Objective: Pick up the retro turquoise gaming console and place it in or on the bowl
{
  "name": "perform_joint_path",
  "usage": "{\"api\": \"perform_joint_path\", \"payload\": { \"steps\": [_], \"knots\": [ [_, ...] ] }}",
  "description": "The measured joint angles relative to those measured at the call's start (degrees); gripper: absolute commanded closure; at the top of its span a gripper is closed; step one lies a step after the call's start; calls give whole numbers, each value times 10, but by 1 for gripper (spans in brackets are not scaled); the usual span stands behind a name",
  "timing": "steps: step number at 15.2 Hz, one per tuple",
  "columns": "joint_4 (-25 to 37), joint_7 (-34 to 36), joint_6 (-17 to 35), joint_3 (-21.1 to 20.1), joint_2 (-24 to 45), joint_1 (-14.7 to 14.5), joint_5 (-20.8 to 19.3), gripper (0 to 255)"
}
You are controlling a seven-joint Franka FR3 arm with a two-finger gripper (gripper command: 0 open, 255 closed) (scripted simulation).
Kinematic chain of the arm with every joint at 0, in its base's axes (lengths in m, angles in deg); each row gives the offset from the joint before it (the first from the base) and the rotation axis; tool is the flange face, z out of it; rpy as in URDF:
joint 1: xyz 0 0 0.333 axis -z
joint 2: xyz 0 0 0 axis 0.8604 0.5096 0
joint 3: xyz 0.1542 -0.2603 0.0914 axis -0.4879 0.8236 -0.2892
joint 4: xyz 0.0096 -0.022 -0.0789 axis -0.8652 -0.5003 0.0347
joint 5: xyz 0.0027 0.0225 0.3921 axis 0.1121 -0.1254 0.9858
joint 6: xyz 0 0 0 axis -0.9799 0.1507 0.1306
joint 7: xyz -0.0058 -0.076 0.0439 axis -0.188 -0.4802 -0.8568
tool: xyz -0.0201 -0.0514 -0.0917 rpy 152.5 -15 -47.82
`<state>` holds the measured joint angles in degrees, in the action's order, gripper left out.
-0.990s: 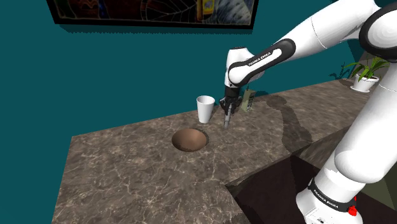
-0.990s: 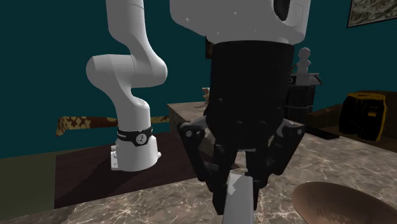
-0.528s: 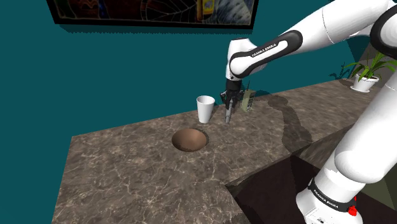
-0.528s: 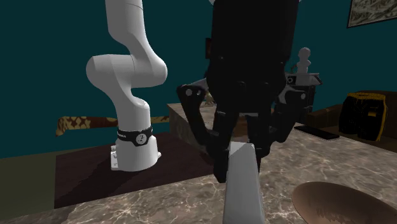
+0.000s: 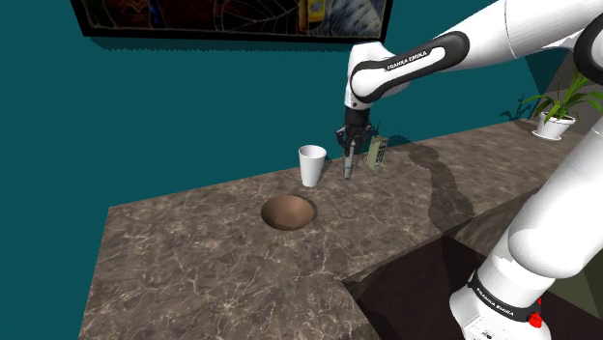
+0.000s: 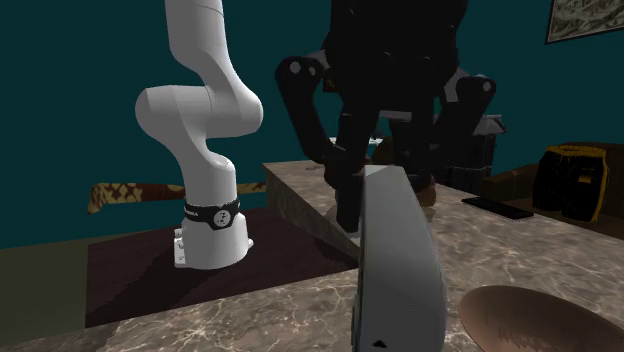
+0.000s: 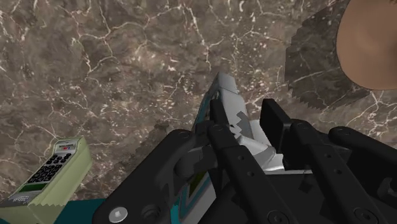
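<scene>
Both fingers of the gripper (image 7: 244, 119) clamp the flat grey, turquoise-edged console (image 7: 226, 89) near one end. Judged rigid, light, smooth-faced: it could swing; a mid-body hold looks safer.

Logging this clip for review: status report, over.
Tool shut on grey-turquoise console, hanging above the counter. Brown bowl empty, toward the shoulder view's lower left. White cup stands near the route.

The arm (image 5: 502, 39) was glossy white, built of rounded shells with dark grey joint bands. The band nearest the jaws bore white FRANKA EMIKA lettering, and a lettered dark collar (image 5: 502, 301) ringed the link farthest from them. The gripper (image 5: 347, 153) was all black, with hinged bars and round pivot pins behind its jaws.
</scene>
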<state>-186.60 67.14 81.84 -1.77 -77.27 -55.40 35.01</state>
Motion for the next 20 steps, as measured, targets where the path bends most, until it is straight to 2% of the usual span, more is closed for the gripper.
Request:
{"api": "perform_joint_path", "payload": {
  "steps": [10, 20],
  "knots": [
    [57, 119, -48, -67, 16, -59, 7, 255],
    [192, 248, -111, -130, 97, -125, -4, 255]
  ]
}}
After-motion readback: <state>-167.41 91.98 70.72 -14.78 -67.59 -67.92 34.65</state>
